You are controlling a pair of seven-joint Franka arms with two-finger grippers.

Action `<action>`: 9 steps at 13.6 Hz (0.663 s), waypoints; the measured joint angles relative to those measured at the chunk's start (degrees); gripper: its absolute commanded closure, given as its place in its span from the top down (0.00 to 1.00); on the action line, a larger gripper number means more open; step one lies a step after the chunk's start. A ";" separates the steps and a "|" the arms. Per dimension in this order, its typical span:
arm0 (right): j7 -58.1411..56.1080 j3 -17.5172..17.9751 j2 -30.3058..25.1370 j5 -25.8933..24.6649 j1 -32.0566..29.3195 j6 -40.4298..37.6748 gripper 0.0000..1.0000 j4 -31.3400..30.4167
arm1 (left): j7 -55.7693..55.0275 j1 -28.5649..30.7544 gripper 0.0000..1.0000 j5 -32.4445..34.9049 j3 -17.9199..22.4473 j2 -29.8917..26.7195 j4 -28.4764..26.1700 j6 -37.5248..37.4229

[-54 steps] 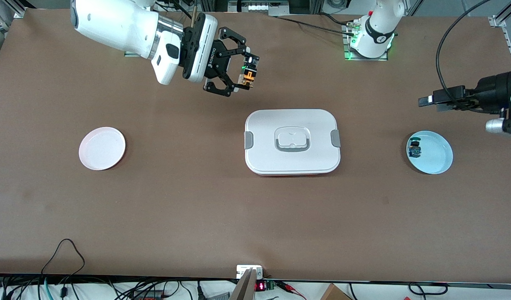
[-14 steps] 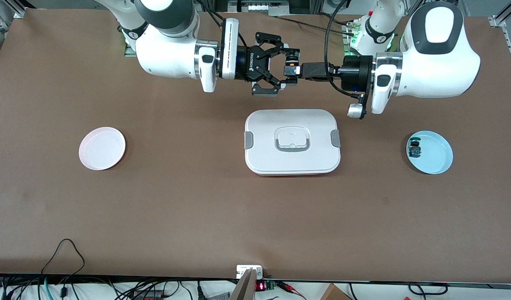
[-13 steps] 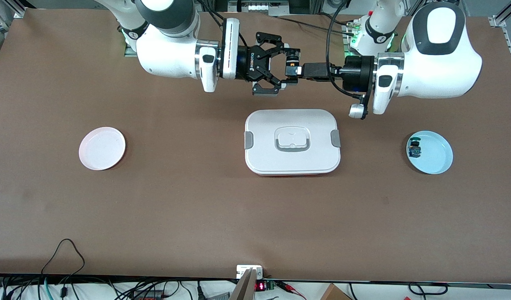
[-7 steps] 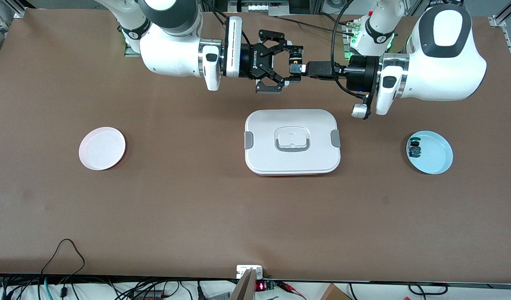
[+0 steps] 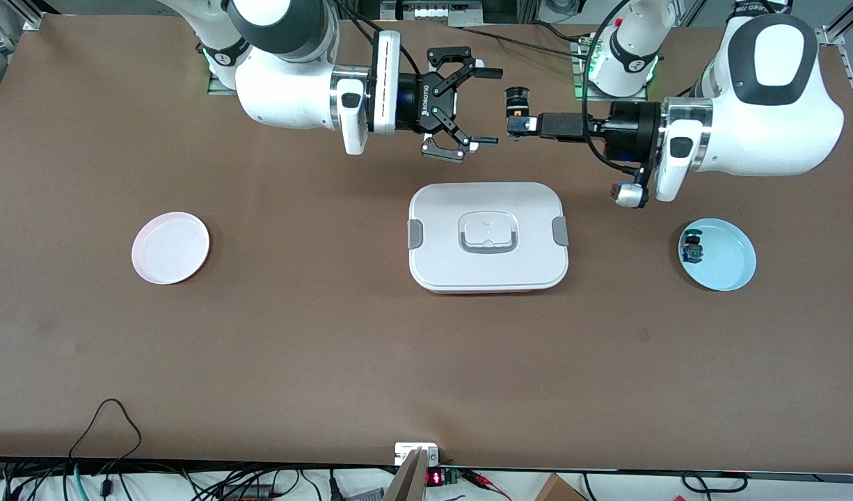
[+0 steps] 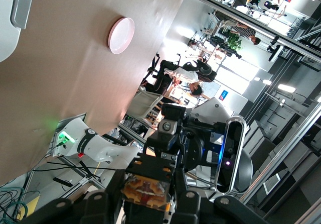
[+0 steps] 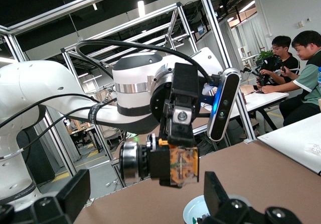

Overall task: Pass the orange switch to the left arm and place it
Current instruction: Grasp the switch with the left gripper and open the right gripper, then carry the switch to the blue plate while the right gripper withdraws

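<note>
Two arms meet in mid-air above the counter (image 5: 329, 334), clear of the box (image 5: 488, 236). The left pincer (image 5: 515, 128) grips the orange switch (image 5: 516, 111), so the right pincer (image 5: 483, 106) gapes empty.

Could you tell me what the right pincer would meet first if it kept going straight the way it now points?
Probably the orange switch, held in the shut left pincer. The open right pincer points straight at it in the air, nearer to the front camera than the box. Their heights seem matched, though depth is uncertain.

A robotics lab: aluminium framing (image 7: 70, 53) overhead, two seated people (image 7: 296, 58) at a white desk (image 7: 296, 133), cables (image 5: 106, 417) trailing off the brown table (image 5: 294, 334).
</note>
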 measured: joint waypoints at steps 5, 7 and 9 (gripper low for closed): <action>0.25 -0.41 -0.24 0.01 -1.52 0.91 1.00 -2.47 | 3.39 13.32 0.00 11.94 0.62 2.06 -0.21 -14.64; 0.25 -0.67 -1.08 0.01 -3.23 0.87 1.00 -4.63 | 7.57 18.68 0.00 21.91 0.72 3.89 -0.08 -18.78; 0.25 -1.02 -1.96 0.01 -4.57 0.20 1.00 -5.95 | 10.05 21.84 0.00 32.65 0.73 5.21 0.07 -19.64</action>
